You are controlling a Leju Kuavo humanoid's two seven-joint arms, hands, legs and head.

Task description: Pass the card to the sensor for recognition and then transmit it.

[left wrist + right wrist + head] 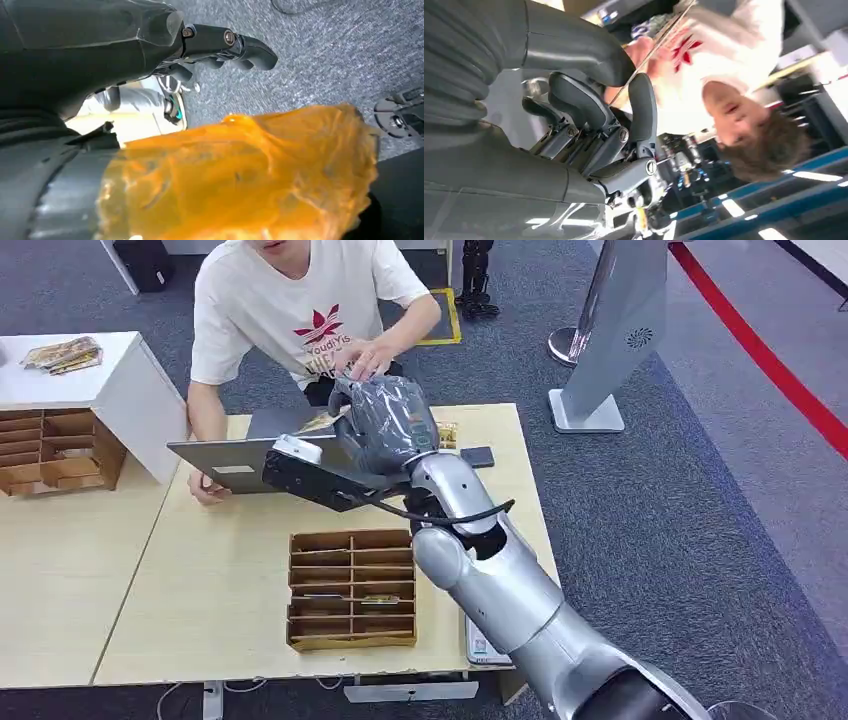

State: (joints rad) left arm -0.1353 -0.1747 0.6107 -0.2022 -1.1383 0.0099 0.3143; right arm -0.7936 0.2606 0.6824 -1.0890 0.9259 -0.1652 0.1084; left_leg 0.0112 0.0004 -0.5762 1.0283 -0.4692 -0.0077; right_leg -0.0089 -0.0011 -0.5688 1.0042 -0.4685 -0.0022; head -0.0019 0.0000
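the left robot hand [225,47] hung over grey carpet, fingers stretched out, holding nothing. the right robot hand [385,425] was raised over the worktop [200,590], past the wooden divider tray [352,588], and pinched a thin card [651,55] edge-on between thumb and a finger. just beyond it a person [300,310] in a white shirt reached a hand [362,358] to the card. a grey flat device [235,458] lay left of the right robot hand.
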